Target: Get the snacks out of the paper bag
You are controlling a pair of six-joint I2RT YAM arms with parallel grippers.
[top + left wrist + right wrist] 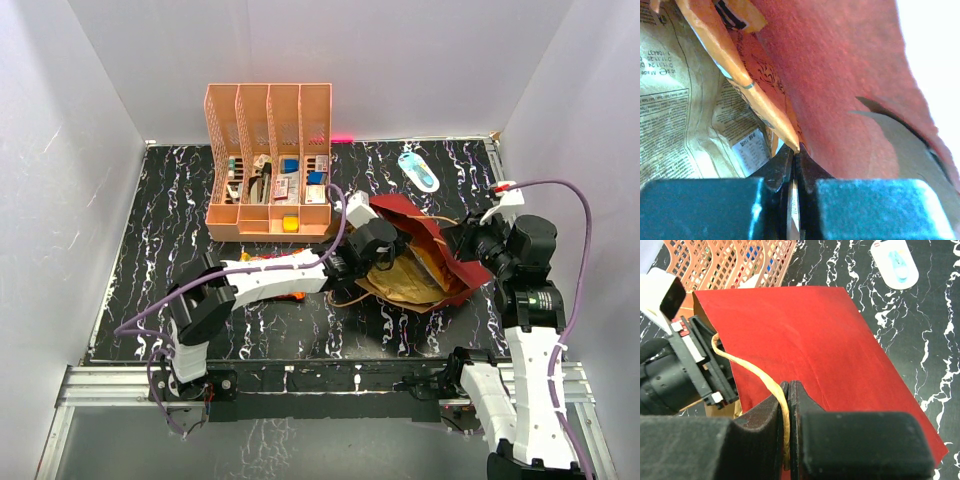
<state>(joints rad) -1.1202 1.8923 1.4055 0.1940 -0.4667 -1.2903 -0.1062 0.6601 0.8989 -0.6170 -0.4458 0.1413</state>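
Observation:
The dark red paper bag stands upright right of centre, mouth up. A mustard-gold chip bag shows in the mouth. My left gripper is inside the mouth. In the left wrist view it is shut on the corner of a flat orange packet, next to the gold chip bag and the bag's red wall. My right gripper is shut on the bag's tan loop handle over its red side.
The peach slotted organiser stands at the back, left of the bag. A light-blue-and-white oval packet lies at the back right. An orange-red packet lies on the table under my left arm. White walls enclose the table.

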